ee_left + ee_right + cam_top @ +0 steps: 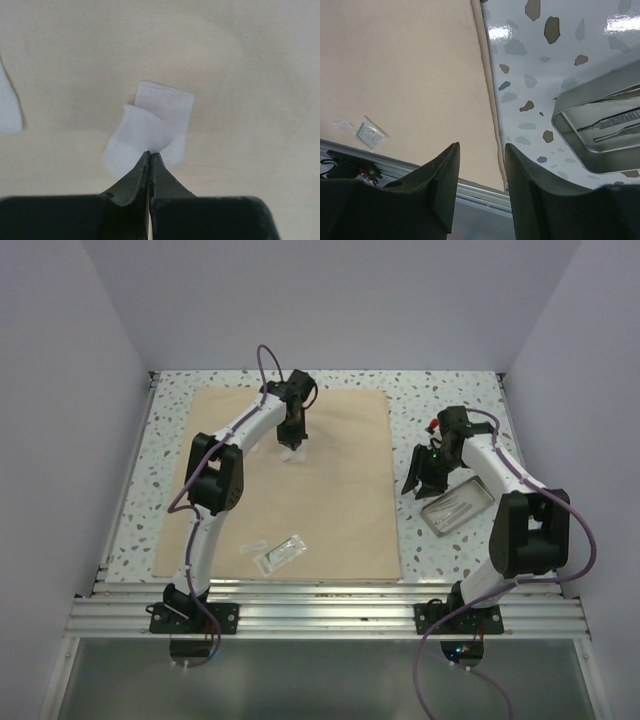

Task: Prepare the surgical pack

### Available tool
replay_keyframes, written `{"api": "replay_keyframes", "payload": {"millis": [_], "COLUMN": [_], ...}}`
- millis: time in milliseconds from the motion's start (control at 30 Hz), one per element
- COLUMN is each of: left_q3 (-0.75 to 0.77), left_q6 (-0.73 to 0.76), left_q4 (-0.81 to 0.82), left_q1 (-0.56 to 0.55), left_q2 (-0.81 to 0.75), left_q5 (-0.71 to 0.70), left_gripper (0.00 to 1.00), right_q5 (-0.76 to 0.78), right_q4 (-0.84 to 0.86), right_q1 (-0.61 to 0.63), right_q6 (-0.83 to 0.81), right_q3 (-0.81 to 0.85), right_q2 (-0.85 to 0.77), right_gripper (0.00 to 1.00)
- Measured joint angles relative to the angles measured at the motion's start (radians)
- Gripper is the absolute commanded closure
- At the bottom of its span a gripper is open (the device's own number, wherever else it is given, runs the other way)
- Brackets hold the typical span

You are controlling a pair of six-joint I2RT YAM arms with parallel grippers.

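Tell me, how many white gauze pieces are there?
2. One gauze piece is pinched in the left gripper; the other lies beside it on the tan cloth, at the wrist view's left edge. More may be hidden.

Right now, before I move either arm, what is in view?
surgical pack: one, tan, spread flat as a sheet on the table
gauze piece: one, white, on the sheet, edge pinched
second white piece: one, on the sheet, cut off by the left wrist view
clear pouch: one, transparent, sheet's near edge
metal tray: one, silver, right of the sheet, instruments inside
table: one, speckled white
left gripper: shut on the gauze piece
right gripper: open, empty, beside the tray
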Motion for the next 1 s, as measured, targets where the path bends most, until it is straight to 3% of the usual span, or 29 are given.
{"api": "replay_keyframes", "payload": {"millis": [1000], "left_q3": [0.086], "left_q6": [-0.053], "left_q4": [0.0], "left_q1": [0.0], "left_q2": [0.077], "left_q5": [0.071], "left_gripper": [1.0], "right_q5": [0.0], "right_q4": [0.003], "right_q1": [0.0], "right_q6": [-0.007], "right_q3": [-0.002], "right_q2": [0.008], "right_gripper": [0.54]}}
